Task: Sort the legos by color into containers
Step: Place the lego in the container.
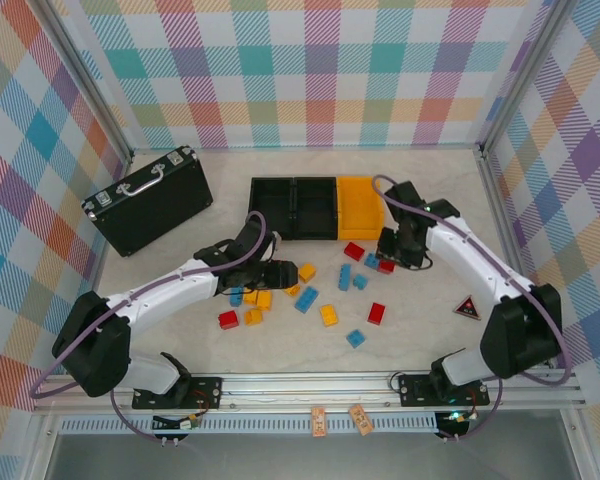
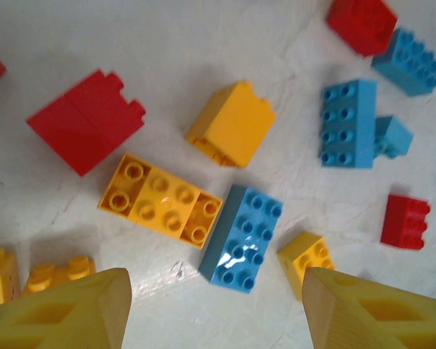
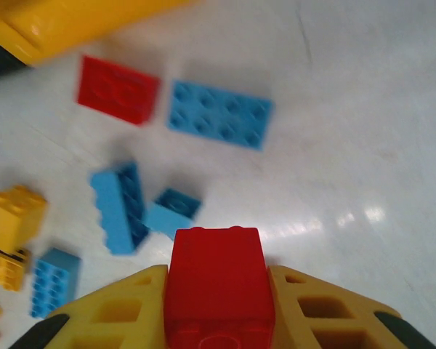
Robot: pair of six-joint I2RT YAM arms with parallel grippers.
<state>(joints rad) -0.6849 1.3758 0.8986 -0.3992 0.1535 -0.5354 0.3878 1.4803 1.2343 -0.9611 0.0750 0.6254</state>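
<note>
Red, yellow and blue legos lie scattered mid-table in front of the containers: two black bins and an orange bin in a row. My right gripper is shut on a red lego, lifted just above the table near the orange bin. Near it lie a red brick and a blue brick. My left gripper hangs open over the pile's left side, nothing between its fingers. A blue lego lies just ahead of it, beside a long yellow one.
A larger black case with a handle lies at the back left. A small triangular sign sits on the table near the right arm. Plaid walls enclose the table on three sides.
</note>
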